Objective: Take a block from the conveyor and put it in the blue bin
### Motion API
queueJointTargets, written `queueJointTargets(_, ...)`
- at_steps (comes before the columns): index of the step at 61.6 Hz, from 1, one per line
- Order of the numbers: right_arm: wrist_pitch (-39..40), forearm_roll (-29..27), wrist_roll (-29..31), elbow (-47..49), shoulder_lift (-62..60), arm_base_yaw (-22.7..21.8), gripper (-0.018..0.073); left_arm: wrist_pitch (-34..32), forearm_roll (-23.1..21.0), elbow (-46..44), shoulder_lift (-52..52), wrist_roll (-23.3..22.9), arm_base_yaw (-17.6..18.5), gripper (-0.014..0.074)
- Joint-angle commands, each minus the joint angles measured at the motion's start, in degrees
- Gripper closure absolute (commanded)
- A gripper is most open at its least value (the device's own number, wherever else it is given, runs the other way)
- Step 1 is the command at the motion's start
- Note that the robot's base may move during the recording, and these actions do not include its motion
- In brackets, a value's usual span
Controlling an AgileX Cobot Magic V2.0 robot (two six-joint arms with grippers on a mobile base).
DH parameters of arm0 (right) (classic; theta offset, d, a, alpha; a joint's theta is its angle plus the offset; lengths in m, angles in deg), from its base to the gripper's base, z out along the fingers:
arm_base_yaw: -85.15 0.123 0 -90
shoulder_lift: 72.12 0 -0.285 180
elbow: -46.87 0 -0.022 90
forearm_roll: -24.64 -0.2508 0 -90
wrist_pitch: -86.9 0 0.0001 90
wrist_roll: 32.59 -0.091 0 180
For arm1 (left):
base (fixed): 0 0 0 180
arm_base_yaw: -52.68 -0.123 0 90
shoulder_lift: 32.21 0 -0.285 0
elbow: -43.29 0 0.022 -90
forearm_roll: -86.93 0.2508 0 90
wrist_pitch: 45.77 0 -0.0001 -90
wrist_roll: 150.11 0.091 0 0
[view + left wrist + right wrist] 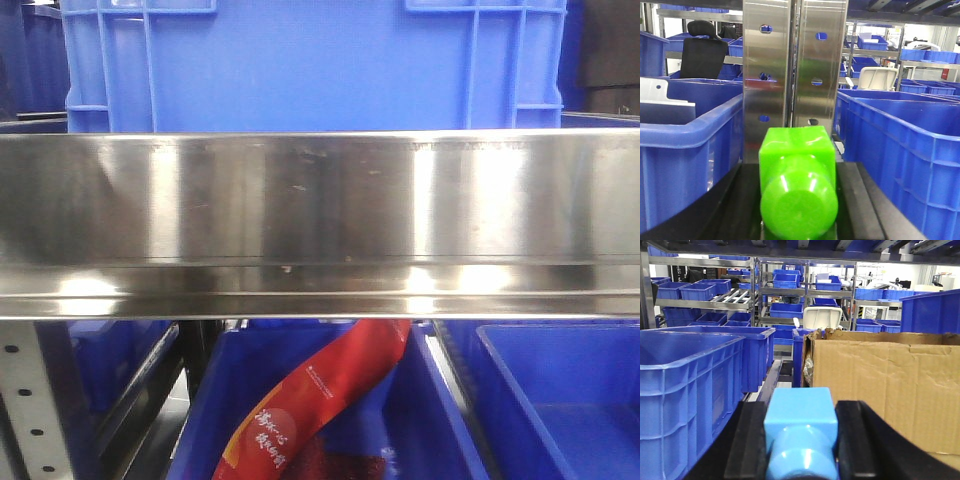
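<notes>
Jaws point level, left gripping block (797, 185), right brick (800, 435).

A steel post (790, 65) blocks the lane between two blue bins (900, 150); elsewhere, crate (690, 390) and cardboard box (885, 390) leave a gap.

green block (797, 185), pale blue block (800, 432) cut off below, red packet (322, 392) partly behind rail (320, 220)

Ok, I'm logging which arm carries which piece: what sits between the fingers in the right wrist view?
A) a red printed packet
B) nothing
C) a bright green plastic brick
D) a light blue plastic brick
D: in the right wrist view a light blue plastic brick sits between the black fingers of the right gripper; the bright green plastic brick is in the left gripper.
</notes>
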Motion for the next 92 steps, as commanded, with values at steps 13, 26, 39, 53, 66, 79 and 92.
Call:
queueJointTargets(13,1.36,0.47,0.35,0.4,-0.18,0.09,0.0721,-1.04,-0.38,-0.06,-0.22,-0.05,-0.24,0.0707)
queueJointTargets(26,1.36,0.47,0.35,0.4,-0.18,0.09,0.0721,-1.04,-0.38,-0.06,-0.22,-0.05,-0.24,0.0707)
queueJointTargets(39,3.72,0.23,0.0,0.4,-0.18,0.09,0.0721,-1.04,-0.38,-0.06,-0.22,-0.05,-0.24,0.0707)
queueJointTargets(53,7.81,-0.44,0.0,2.07,1.32,1.2,0.0721,-0.81,-0.03,-4.89,3.26,1.62,1.54,0.0707)
queueJointTargets(66,7.63,-0.44,0.0,7.97,8.75,4.04,0.0721,-0.69,0.02,-11.85,12.62,3.47,9.9,0.0707)
queueJointTargets(79,8.16,-0.44,0.0,15.38,20.73,10.13,0.0721,-0.98,0.02,-19.14,25.21,4.5,19.01,0.0707)
queueJointTargets(92,8.19,-0.79,0.0,24.15,33.74,18.8,0.0721,-0.98,0.02,-28.31,37.88,4.5,24.66,0.0707)
